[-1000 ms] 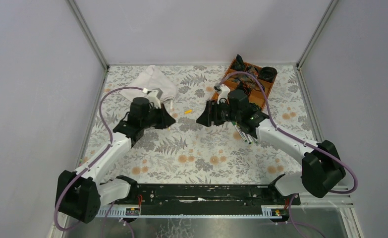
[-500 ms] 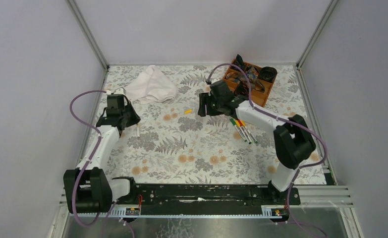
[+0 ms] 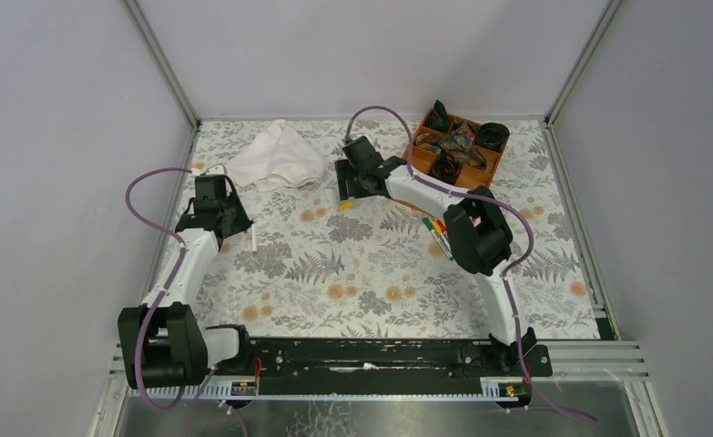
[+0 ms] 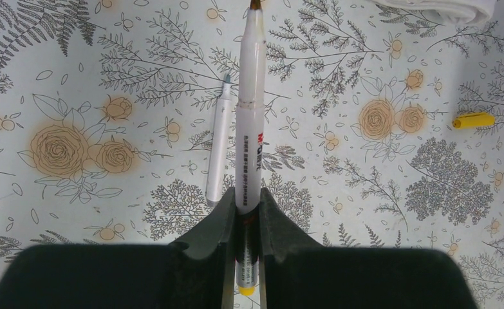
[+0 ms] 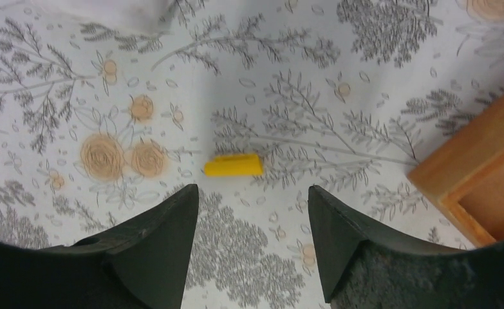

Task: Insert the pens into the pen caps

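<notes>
A: Yellow plastic pen cap point(image 5: 233, 165), the short tube: where did it lie?

B: Flat on the flower-printed table cover point(image 5: 339, 77), just beyond the tips of the right gripper point(image 5: 252, 190), nearer the finger at the left of its wrist view. Those fingers stood spread wide with nothing between them. The corner of an orange wooden box point(image 5: 474, 174) lay out past the other finger.

A: And the pen?

B: A white-barrelled marker pen point(image 4: 249, 129) with a yellow end plug was pinched in the left gripper point(image 4: 246, 196). The fingers pressed onto its rear part, so most of the barrel reached out ahead of the fingertips. A thinner white pen point(image 4: 217, 151) lay loose on the cover just outside one finger (not touching the held one, as far as I could tell).

A: What could have spoiled it?

B: My guess: the cap lay lengthwise across the gap, so closing fingers would have met its ends, and a small round tube squeezed that way could pivot or shoot out. An off-centre descent could also have set it rolling. And a pen held so far back might have swung aside when pushed into the cap.
</notes>
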Tool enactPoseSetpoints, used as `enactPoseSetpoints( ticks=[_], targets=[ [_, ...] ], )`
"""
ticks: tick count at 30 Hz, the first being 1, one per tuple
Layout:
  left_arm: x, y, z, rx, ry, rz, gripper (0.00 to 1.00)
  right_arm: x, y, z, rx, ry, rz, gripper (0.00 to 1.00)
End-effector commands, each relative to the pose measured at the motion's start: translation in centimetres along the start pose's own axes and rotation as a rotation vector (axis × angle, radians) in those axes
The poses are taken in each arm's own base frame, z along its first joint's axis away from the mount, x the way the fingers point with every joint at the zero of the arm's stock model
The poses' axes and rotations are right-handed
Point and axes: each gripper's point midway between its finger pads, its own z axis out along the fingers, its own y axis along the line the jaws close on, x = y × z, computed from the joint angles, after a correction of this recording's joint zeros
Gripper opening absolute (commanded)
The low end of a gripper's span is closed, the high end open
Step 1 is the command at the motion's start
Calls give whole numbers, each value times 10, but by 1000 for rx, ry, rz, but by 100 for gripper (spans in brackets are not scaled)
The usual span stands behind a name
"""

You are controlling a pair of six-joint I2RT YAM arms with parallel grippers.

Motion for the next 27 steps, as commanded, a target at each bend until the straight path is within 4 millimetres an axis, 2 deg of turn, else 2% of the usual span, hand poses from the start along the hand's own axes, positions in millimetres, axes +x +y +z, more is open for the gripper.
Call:
enactPoseSetpoints(
  ticks=[1, 6, 16, 27],
  targets=[
    [-7, -3, -2, 17, -14, 10, 0, -21, 6, 4, 76, -39, -43, 69],
    [-4, -7, 1, 38, 6, 10, 0, -16, 8, 23, 109, -12, -60, 70],
    [-5, -14, -4, 77, 8, 18, 0, -20, 7, 47, 176, 5, -87, 75],
    [-6, -24, -10, 131, -4, 19, 0, -11, 0, 56, 242, 15, -84, 77]
  ],
)
